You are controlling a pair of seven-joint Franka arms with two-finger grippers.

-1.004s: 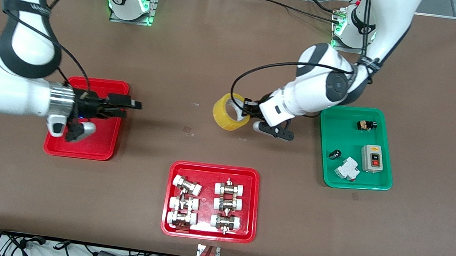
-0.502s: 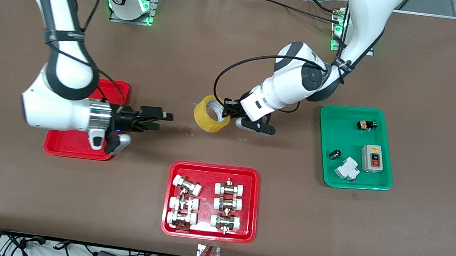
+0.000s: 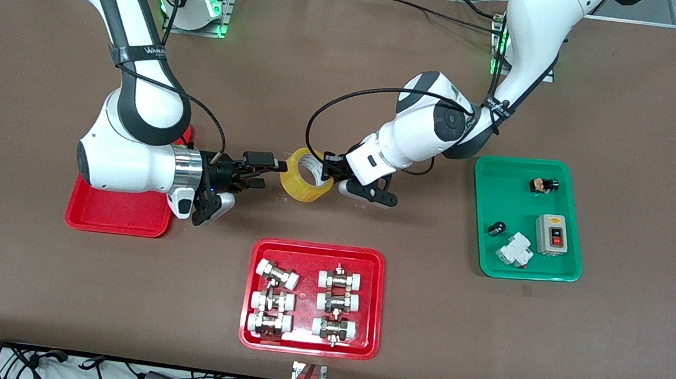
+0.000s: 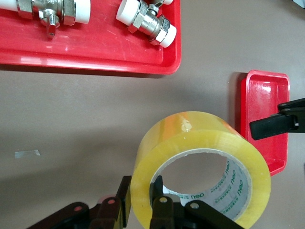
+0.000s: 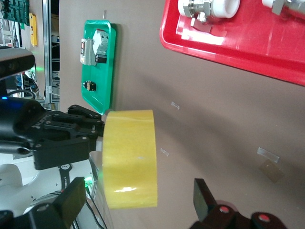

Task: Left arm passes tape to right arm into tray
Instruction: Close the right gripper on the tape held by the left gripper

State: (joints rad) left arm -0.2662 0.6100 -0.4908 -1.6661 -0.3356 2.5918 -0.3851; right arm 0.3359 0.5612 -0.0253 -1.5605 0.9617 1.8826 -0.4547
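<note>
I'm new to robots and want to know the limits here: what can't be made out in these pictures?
- Plain red tray: front view, the right arm covers much of it.
- Tape: the left gripper covers part of the rim.
- Small parts in the green tray: too small to identify.
- Right gripper: its own wrist view cuts it off at the edge.

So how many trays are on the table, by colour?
Red trays: 2, a plain one and one holding metal fittings
Green trays: 1
Total: 3
</note>
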